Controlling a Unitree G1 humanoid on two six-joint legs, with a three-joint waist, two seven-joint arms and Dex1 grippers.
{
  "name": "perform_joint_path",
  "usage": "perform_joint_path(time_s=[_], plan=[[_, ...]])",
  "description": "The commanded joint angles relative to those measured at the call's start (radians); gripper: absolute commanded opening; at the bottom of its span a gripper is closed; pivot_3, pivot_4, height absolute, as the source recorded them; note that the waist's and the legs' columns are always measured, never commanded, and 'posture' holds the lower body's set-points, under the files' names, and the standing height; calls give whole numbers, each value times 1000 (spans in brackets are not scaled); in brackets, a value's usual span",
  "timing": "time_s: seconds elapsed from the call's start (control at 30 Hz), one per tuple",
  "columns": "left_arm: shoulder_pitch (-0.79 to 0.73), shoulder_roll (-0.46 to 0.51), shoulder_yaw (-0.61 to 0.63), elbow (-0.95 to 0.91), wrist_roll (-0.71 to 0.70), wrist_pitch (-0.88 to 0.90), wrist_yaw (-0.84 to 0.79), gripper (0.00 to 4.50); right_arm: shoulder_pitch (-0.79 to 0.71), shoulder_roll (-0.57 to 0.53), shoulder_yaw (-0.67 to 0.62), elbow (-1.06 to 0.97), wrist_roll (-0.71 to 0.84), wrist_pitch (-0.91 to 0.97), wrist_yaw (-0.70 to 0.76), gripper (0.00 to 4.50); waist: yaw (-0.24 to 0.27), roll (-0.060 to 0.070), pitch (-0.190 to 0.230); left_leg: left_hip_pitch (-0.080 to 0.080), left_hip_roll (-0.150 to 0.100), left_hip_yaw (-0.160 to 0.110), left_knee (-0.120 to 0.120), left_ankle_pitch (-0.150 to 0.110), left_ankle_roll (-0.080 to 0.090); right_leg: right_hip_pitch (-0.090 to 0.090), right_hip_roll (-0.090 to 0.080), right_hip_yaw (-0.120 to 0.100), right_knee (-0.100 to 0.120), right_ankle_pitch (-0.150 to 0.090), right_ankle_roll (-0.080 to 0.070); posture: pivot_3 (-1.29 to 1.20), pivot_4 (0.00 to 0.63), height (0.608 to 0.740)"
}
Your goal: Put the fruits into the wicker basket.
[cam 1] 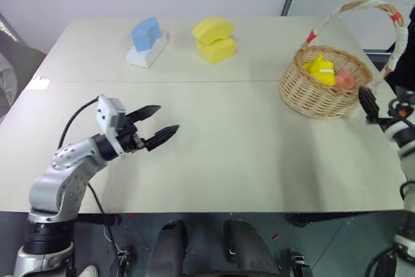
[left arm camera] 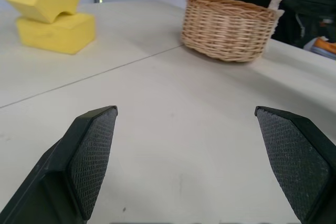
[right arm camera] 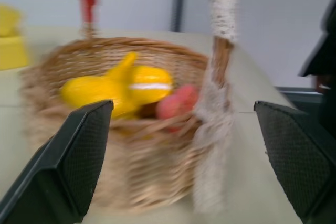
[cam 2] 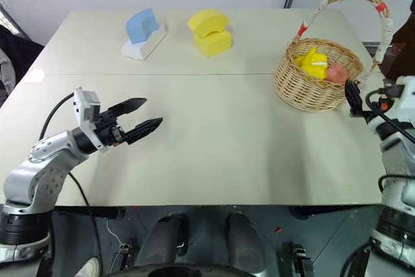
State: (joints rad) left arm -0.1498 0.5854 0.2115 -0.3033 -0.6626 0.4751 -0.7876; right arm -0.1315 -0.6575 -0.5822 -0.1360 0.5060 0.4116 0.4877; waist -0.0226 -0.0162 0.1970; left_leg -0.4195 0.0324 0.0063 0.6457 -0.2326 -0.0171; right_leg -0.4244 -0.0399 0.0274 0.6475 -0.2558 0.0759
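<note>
The wicker basket (cam 1: 318, 92) stands at the table's right side, its white-wrapped handle (cam 1: 363, 6) arching over it. Inside lie a pink-red peach (cam 1: 345, 80) and yellow fruit (cam 1: 321, 69) with a white band; the right wrist view shows the peach (right arm camera: 176, 100) beside the yellow pieces (right arm camera: 126, 87). My right gripper (cam 2: 353, 98) is open just right of the basket, level with its wall, and holds nothing. My left gripper (cam 1: 167, 119) is open above the bare tabletop at the left, far from the basket and pointing toward it, with nothing between its fingers (left arm camera: 94, 156).
A blue and white blocky shape (cam 1: 148, 40) and a yellow blocky shape (cam 1: 215, 38) sit at the back of the table (cam 1: 240, 141). A seam crosses the tabletop between them and my arms. The basket stands close to the table's right edge.
</note>
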Motion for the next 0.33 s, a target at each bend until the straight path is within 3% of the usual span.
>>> perform_joint_path(time_s=[0.03, 0.13, 0.33], plan=[[41, 14, 71, 19, 14, 7, 54, 4500, 75, -37, 115, -185, 78, 11, 188, 4463, -3, 0, 0, 1, 0, 0, 0, 0, 0, 1, 0, 0, 0, 0, -1, 0, 150, 740], [74, 14, 68, 24, 57, 5, 100, 4500, 107, -43, 205, -254, 110, 28, 274, 4463, -3, 0, 0, 5, 2, 0, 0, 0, 0, 4, 1, 0, 0, -1, 0, 0, 150, 740], [143, -22, 90, -11, 67, -26, 145, 4500, 9, -12, 355, -167, 32, -28, 307, 4463, 7, -1, 0, 4, 1, 1, 0, 0, 0, 4, -2, 0, -2, 0, -2, 0, 150, 740]])
